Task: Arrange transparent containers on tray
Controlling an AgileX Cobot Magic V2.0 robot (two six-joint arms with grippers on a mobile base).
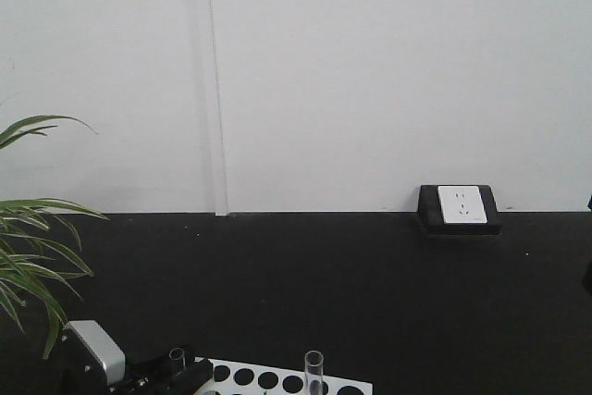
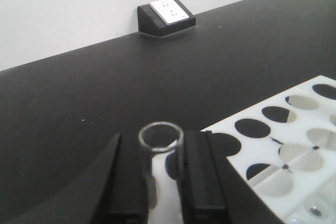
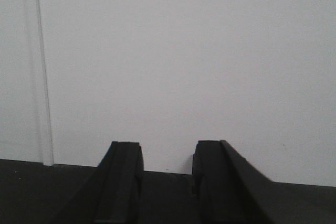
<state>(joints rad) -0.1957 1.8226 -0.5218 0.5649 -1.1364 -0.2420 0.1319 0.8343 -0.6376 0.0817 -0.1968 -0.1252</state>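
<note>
Holding: left gripper [image 2: 163, 153] clamped on one tube [image 2: 165, 182], upright, mouth up, at the edge of the rack [image 2: 262, 148]; whether it sits over a hole cannot be told. Second tube [image 1: 314, 369] stands in a rack hole. Right gripper [image 3: 167, 182]: jaws apart, empty, facing the wall [image 3: 184, 51]. Risks, as judged: smooth glass may slip or tilt between the pads; a tilted or off-centre tube would catch a hole's rim and jam or chip; a sideways swing could knock the standing tube.
</note>
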